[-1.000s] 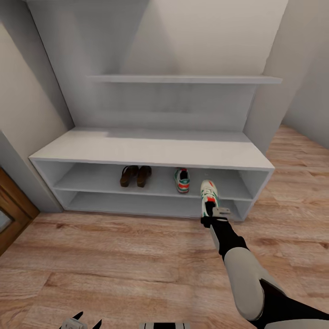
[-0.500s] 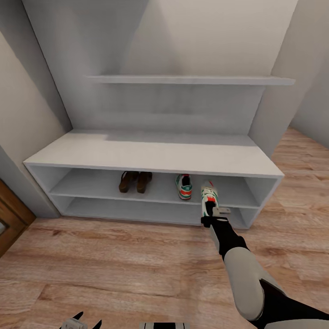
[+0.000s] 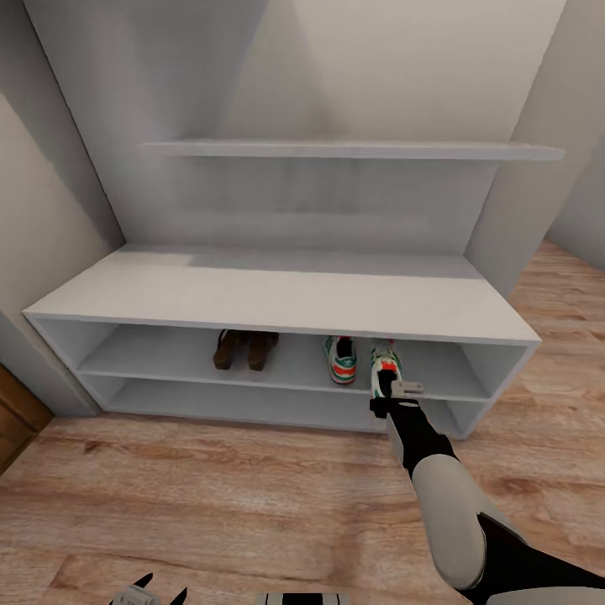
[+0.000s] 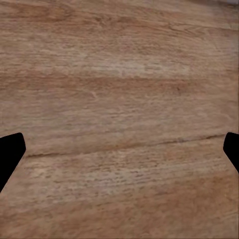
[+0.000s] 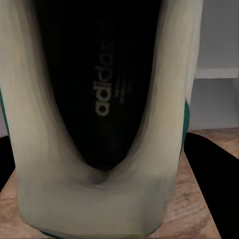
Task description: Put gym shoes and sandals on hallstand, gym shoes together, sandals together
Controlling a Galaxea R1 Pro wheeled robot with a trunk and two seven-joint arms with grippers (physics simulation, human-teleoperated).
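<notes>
The hallstand [image 3: 277, 290] is a pale-grey bench with two open shelf rows. The two brown sandals [image 3: 244, 349] lie side by side in its upper row. To their right on the same shelf rests one white gym shoe [image 3: 339, 359] with green stripes. My right gripper [image 3: 386, 398] is shut on the heel of the other gym shoe [image 3: 385, 363], whose toe reaches the shelf's front edge just right of the first. In the right wrist view the held gym shoe [image 5: 104, 99] shows its dark insole. My left gripper [image 3: 148, 590] hangs open over the corridor floor [image 4: 119, 99].
A long wall shelf [image 3: 353, 150] runs above the bench top. Grey walls close in at both sides. A brown door edge [image 3: 13, 416] shows at the far left. Wood-plank floor [image 3: 235, 496] stretches in front of the hallstand.
The whole view has closed in on the hallstand, so the camera has moved forward. The held gym shoe's toe now reaches the upper shelf's front edge beside the other shoe.
</notes>
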